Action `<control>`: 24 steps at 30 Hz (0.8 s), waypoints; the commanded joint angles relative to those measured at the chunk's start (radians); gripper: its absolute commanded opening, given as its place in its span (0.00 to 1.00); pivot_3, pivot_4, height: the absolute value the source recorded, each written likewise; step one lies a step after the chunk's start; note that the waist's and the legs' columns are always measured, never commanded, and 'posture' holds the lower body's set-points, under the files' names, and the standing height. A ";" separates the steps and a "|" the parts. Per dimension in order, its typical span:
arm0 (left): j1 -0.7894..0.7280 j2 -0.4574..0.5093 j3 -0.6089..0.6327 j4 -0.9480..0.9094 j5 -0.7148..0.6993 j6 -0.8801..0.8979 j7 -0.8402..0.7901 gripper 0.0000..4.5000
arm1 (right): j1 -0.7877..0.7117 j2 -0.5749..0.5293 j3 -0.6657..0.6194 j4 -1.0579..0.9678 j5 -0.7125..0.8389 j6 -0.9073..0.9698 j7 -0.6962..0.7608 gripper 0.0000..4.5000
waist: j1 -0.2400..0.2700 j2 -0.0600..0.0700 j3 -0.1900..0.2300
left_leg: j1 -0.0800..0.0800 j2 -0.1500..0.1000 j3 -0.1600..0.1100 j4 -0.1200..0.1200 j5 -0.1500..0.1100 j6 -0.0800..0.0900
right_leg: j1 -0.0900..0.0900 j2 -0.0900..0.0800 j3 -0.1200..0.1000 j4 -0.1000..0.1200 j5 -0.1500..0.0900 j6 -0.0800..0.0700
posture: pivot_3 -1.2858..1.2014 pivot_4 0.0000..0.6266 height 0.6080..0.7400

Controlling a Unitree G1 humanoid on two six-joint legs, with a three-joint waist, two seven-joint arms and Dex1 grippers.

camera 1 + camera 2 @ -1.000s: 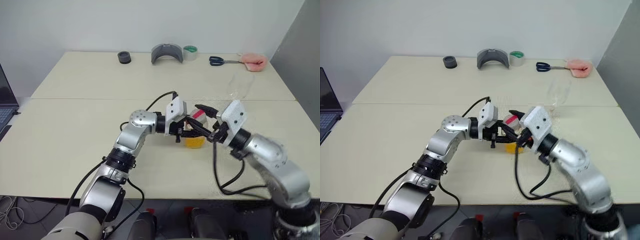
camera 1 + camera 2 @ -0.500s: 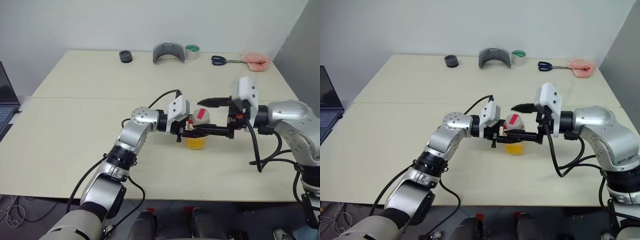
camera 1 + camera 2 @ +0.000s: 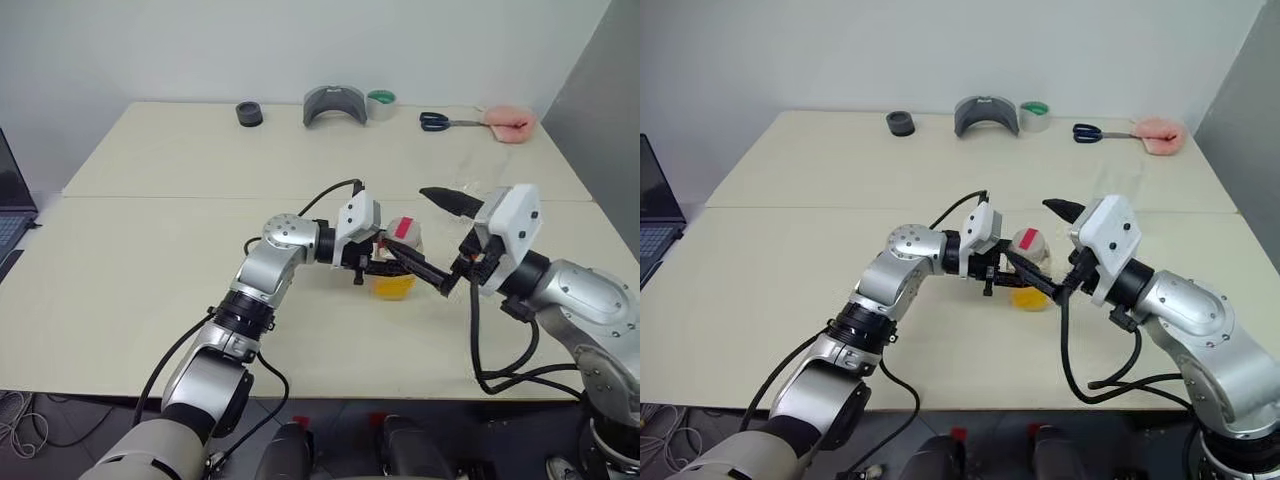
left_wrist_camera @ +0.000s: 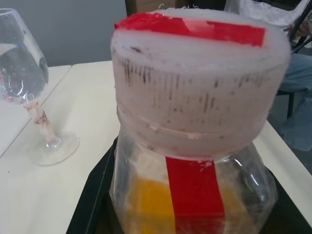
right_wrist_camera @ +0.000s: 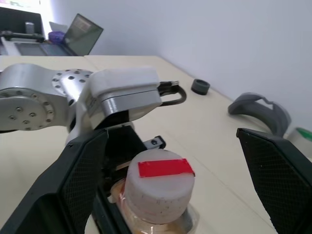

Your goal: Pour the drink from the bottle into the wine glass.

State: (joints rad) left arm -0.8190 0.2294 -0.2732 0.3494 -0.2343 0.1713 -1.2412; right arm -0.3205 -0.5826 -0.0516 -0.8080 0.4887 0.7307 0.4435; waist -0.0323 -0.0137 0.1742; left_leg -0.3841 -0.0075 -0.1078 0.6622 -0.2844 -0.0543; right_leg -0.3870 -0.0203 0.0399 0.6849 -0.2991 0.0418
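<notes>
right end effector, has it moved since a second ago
Yes. The right end effector has opened wide and pulled back from the bottle, up and to the right; the bottle stays put in the left end effector.

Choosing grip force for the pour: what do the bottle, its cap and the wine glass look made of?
Bottle: likely thin clear plastic; soft, creased, see-through walls. Cap: matte white, ribbed, probably plastic. Wine glass: looks like clear glass, glossy, thin stem.

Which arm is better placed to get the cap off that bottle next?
The right. The right pincer stands open, its fingers either side of the white cap, while the left pincer is shut on the bottle, holding it upright.
</notes>
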 commanded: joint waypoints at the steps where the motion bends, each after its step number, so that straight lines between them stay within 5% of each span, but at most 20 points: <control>1: -0.034 -0.005 0.016 -0.006 -0.013 -0.018 -0.012 0.40 | 0.007 -0.016 0.014 -0.013 -0.057 -0.039 -0.019 1.00 | 0.000 0.000 0.000 | 0.000 0.000 0.000 0.000 0.000 0.000 | 0.000 0.000 0.000 0.001 0.000 0.000 | 0.52 0.24 1.00; 24: -0.034 -0.002 0.018 0.009 -0.010 -0.035 -0.021 0.40 | 0.024 -0.006 0.042 0.033 -0.143 -0.088 -0.010 1.00 | 0.000 0.000 0.000 | 0.000 0.000 0.001 0.000 0.000 0.000 | 0.000 0.000 0.001 -0.001 0.000 0.000 | 0.52 0.24 1.00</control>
State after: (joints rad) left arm -0.8326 0.2301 -0.2729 0.3730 -0.2340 0.1609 -1.2569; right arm -0.2877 -0.5904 0.0201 -0.7596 0.3496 0.6591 0.4400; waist -0.0321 -0.0138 0.1742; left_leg -0.3844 -0.0078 -0.1071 0.6620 -0.2843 -0.0541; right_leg -0.3871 -0.0207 0.0405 0.6842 -0.2990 0.0416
